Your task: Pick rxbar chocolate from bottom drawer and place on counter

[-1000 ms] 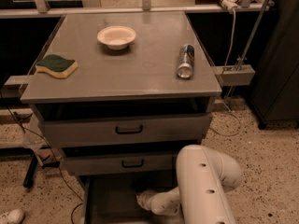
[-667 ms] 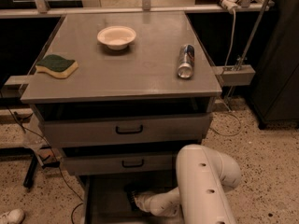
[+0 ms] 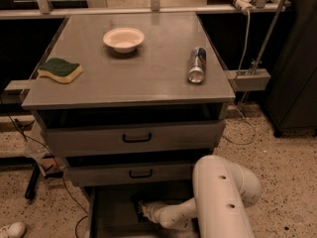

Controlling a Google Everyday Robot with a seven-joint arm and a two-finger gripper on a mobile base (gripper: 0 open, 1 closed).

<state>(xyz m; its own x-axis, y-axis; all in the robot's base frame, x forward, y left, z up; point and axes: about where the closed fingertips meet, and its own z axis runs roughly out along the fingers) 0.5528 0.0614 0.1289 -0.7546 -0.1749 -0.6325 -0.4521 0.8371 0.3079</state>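
Observation:
The bottom drawer (image 3: pixel 106 217) is pulled open below the two upper drawers. The small black thing with faint light marks at the drawer's middle is my gripper. My white arm bends down from the lower right and reaches leftward into the drawer. My gripper (image 3: pixel 146 212) sits at the end of that arm, and I cannot see whether it touches the rxbar chocolate. The counter (image 3: pixel 133 73) is the flat grey top of the cabinet above.
On the counter stand a white bowl (image 3: pixel 124 39) at the back, a green and yellow sponge (image 3: pixel 60 70) at the left edge and a silver-blue can (image 3: pixel 197 65) lying at the right. My arm's thick white elbow (image 3: pixel 223 192) fills the lower right. Cables hang at the left.
My gripper has hardly moved inside the bottom drawer. Nothing on the counter has moved.

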